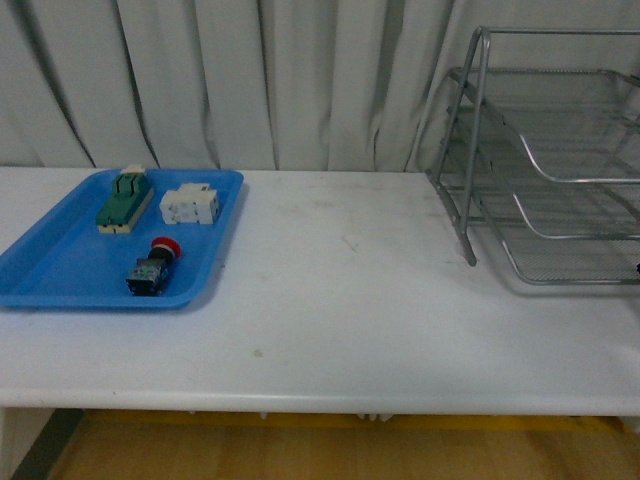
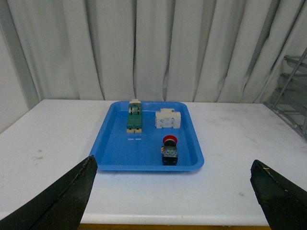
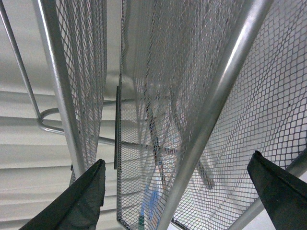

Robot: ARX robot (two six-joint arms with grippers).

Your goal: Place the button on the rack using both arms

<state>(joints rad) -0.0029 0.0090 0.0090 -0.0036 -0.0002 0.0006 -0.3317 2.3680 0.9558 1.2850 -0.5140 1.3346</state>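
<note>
Left gripper gapes toward the button for pickup; right gripper, also apart, moves slowly at the rack.

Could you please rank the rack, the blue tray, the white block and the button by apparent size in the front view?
1. rack (cut off by the frame edge).
2. blue tray.
3. white block and button: about alike, and the button sits nearer, so unranked.
</note>
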